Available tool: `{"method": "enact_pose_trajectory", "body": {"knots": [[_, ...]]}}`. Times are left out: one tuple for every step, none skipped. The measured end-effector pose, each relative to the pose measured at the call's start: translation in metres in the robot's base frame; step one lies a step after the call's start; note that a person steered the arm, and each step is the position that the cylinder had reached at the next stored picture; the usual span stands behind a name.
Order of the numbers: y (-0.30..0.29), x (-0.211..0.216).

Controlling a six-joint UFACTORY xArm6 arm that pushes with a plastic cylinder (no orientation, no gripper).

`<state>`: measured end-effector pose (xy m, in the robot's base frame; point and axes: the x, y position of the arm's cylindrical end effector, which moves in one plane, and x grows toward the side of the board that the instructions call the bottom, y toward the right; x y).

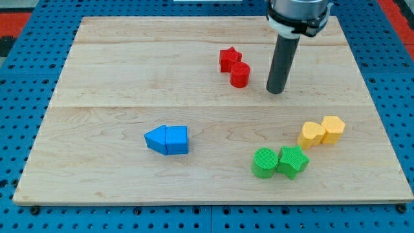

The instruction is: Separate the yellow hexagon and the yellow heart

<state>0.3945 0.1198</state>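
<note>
1. Landmark taken: my tip (276,91). The tip is seen standing free on the wooden board (97,77), in contact with no block; the rod carries no jaws, so nothing is clamped.
2. Left of the tip, low on the board: a blue pair (167,140), two blocks pressed together, well apart from the tip. No risk is judged here.
3. Just left of the tip: the red star (229,59) and the red cylinder (240,75), touching each other. The cylinder is near the tip; it could be knocked if the tip were swung leftward first.
4. Below the tip: the green cylinder (264,162) and the green star (292,162), touching. These lie just below-left of the yellow pair and could be struck if a push were carried through downward.
5. Below and right of the tip: the yellow heart (312,134) and the yellow hexagon (333,129), touching, heart on the left. Both are apart from the tip.
6. Risk judged: a push landing off the seam would move both yellows together; a rightward push could send the hexagon toward the board's right edge.
</note>
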Motion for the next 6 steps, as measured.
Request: {"method": "enact_pose_trajectory", "body": {"knots": [[-0.028, -0.014], [-0.044, -0.014], [-0.008, -0.003], [0.089, 0.041], [0.152, 0.089], [0.185, 0.116]]}}
